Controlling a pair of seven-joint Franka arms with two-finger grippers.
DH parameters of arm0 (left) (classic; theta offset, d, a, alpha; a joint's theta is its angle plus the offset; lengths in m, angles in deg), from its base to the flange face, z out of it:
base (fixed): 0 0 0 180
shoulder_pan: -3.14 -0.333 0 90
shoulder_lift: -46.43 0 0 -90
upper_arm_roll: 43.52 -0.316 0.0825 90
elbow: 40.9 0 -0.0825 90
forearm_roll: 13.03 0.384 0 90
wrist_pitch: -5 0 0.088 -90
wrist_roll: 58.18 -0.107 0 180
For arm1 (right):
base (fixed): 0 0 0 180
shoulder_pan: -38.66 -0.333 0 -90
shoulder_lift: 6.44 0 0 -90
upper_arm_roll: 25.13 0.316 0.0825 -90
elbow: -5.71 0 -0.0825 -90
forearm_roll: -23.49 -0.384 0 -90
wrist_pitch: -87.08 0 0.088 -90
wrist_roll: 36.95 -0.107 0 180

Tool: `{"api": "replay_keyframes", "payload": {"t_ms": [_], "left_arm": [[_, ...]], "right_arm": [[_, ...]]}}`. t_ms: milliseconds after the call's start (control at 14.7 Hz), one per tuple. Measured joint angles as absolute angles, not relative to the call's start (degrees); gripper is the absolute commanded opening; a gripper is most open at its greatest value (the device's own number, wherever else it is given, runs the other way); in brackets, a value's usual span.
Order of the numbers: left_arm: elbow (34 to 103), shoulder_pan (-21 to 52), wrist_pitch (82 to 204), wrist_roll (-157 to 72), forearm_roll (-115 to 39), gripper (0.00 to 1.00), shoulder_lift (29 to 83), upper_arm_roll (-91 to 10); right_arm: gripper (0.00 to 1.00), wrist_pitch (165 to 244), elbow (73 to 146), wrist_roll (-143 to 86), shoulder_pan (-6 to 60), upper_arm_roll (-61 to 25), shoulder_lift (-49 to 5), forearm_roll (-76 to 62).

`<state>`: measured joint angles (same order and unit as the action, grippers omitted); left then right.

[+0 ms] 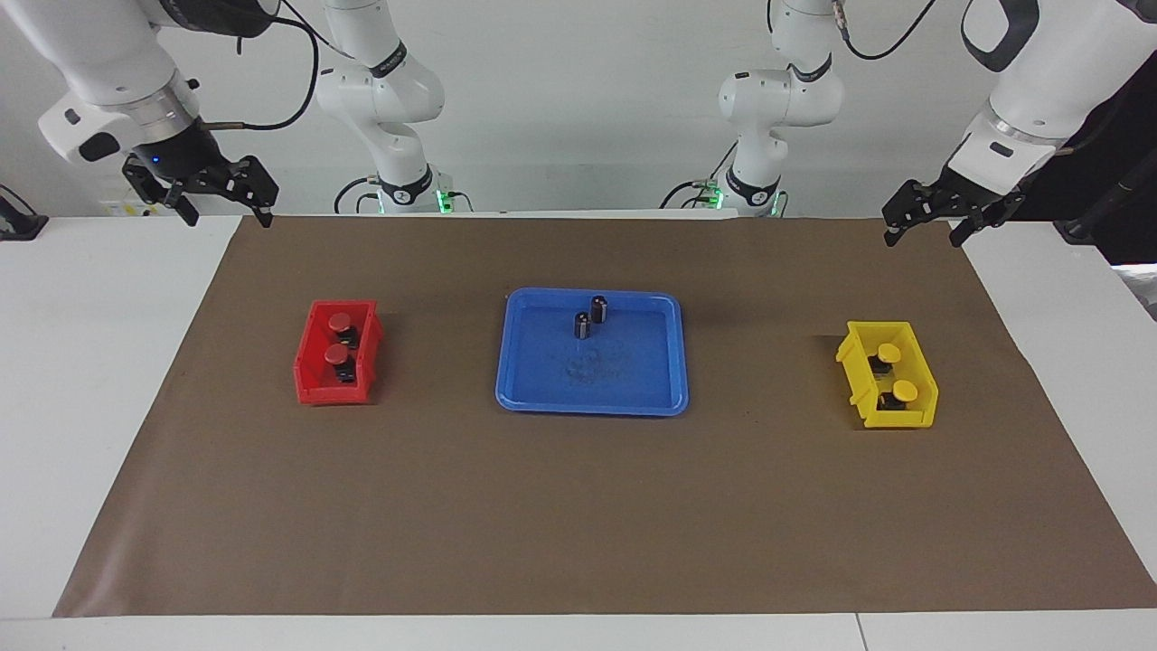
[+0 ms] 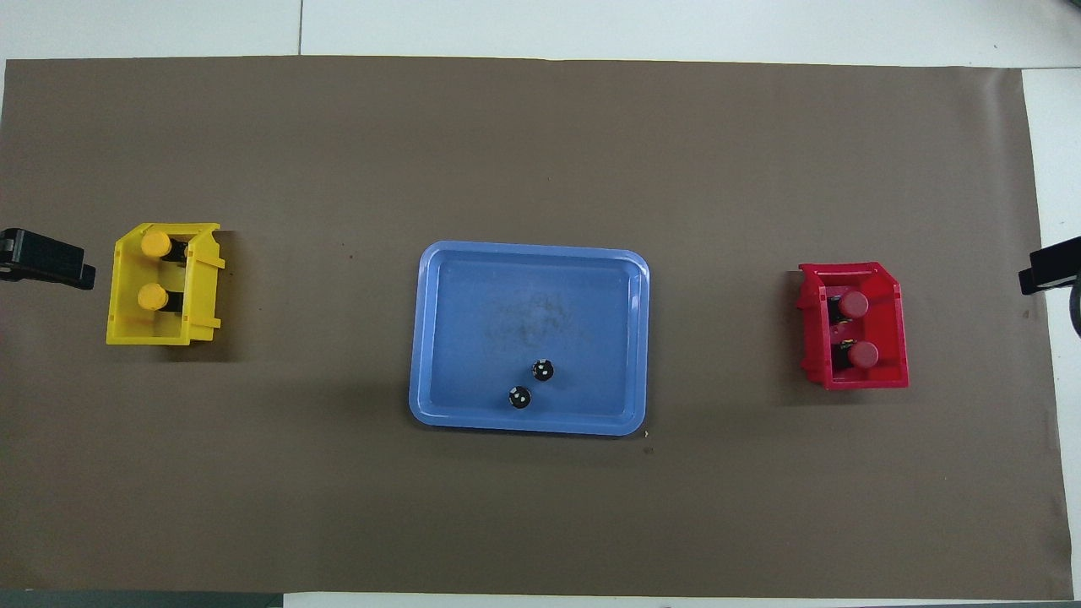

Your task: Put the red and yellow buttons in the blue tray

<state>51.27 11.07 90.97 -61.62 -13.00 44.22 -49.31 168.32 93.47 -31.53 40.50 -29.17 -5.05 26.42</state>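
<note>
I am looking at the blue tray (image 1: pixel 592 391), which is lying in the middle of the brown paper sheet (image 1: pixel 578 515) covering the table (image 1: pixel 99 362), and two small dark cylinders (image 1: pixel 589 317) are standing upright in it near the rim nearest the robots, just beside each other. The two red buttons (image 1: pixel 338 337) are sitting inside the small red bin (image 1: pixel 316 384) toward the right arm's end of the table, one nearer to the robots than the other, red caps up in the facing view. The two yellow buttons (image 1: pixel 897 372) are sitting the same way inside the small yellow bin (image 1: pixel 913 418) toward the left arm's end, well apart from the tray. I am seeing none of the four buttons in the tray, so they are all waiting in their bins. My left gripper (image 1: pixel 924 232) is hanging in the air over the paper about midway between front and back, at its own end of the table, with its jaws standing wide and nothing between them. My right gripper (image 1: pixel 226 201) is hanging likewise near the middle of the paper's edge at its own end, jaws spread wide and holding nothing, and both arms are waiting well clear of the bins
</note>
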Motion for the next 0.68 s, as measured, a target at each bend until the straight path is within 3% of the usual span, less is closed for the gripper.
{"api": "replay_keyframes", "payload": {"t_ms": [545,682], "left_arm": [[51.27,11.07,90.86,-61.60,-13.00,1.00,44.22,-49.31],[51.27,11.07,90.86,-61.59,-13.00,1.00,44.22,-49.31]], "right_arm": [[1.00,168.32,93.86,-31.53,40.51,-29.17,-5.04,26.42],[0.94,168.35,94.35,-31.53,40.50,-29.17,-5.04,26.42]]}}
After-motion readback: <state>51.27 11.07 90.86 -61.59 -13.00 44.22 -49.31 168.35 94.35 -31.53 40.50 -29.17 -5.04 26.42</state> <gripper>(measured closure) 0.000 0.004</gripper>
